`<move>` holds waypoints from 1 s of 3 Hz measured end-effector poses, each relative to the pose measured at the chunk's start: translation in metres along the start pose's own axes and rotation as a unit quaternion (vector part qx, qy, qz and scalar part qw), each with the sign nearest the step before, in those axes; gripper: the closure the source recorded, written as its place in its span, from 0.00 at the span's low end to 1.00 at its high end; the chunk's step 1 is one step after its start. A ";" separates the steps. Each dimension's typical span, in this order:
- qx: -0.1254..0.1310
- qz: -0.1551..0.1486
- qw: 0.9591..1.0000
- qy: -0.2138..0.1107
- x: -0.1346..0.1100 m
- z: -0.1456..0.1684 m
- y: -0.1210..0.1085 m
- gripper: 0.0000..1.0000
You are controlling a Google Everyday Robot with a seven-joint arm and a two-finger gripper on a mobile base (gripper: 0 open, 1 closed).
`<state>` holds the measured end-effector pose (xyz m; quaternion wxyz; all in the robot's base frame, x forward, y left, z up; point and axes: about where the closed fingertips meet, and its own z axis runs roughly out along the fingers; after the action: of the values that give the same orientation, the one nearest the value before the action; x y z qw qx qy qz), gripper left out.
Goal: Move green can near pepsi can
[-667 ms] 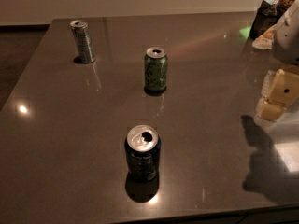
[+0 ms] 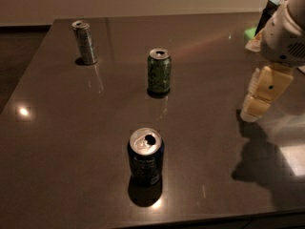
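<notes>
The green can (image 2: 159,72) stands upright at the middle of the dark table (image 2: 57,142). The pepsi can (image 2: 146,156), dark blue with an opened silver top, stands upright nearer the front edge, well apart from the green can. My gripper (image 2: 255,109) hangs at the right side of the table, well to the right of both cans, with its cream fingers pointing down well above the surface. It holds nothing.
A slim silver-grey can (image 2: 85,42) stands at the back left. A green item (image 2: 250,32) and a dark package (image 2: 267,13) lie at the back right behind my arm. The table's front edge runs just below the pepsi can.
My gripper and arm have shifted left and slightly toward the table's middle. The cans have not moved.
</notes>
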<state>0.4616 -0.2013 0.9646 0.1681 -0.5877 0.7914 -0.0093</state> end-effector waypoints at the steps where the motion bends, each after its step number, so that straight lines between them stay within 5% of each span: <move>1: -0.004 0.033 0.999 -0.019 -0.022 0.026 -0.026 0.00; 3: 0.002 0.099 0.992 -0.079 -0.067 0.070 -0.080 0.00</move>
<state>0.5721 -0.1508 0.9327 0.2318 -0.5050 0.8298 0.0524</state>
